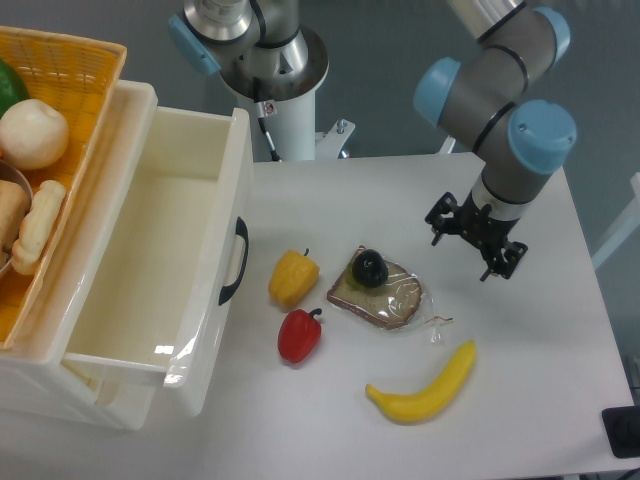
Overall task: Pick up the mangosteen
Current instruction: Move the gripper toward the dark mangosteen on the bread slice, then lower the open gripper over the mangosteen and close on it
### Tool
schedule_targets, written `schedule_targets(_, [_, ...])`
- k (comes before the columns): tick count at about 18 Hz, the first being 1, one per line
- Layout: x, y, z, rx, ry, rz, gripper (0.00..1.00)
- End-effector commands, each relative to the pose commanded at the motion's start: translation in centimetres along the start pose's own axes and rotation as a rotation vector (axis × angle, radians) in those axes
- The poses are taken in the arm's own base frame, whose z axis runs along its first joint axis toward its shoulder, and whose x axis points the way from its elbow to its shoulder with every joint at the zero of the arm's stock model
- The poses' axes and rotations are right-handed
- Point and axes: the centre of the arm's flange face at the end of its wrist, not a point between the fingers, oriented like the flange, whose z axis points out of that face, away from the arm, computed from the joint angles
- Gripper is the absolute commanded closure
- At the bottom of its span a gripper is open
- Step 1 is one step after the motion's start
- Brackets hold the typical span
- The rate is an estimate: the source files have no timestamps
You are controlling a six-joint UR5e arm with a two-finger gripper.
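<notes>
The mangosteen (370, 268) is a small glossy near-black round fruit. It rests on the far left part of a plastic-wrapped brown bread slice (385, 293) in the middle of the white table. My gripper (476, 240) hangs from the arm's wrist, to the right of the mangosteen and a little farther back, well apart from it. Its black fingers (502, 262) are spread and nothing is between them.
A yellow pepper (293, 277) and a red bell pepper (299, 335) lie left of the bread. A banana (425, 388) lies in front. A white open drawer (160, 250) stands at the left, with a yellow basket (70, 70) of food above it.
</notes>
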Motion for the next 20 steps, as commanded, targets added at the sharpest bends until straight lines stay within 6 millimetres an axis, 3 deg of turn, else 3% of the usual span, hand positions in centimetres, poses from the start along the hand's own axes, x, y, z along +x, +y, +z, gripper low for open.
schedule_targets(7, [3.0,-3.6,1.4,-0.006,0.032,0.053,0.00])
schedule_targets(20, [5.2,-5.9,3.0,-0.080,0.050,0.114,0.00])
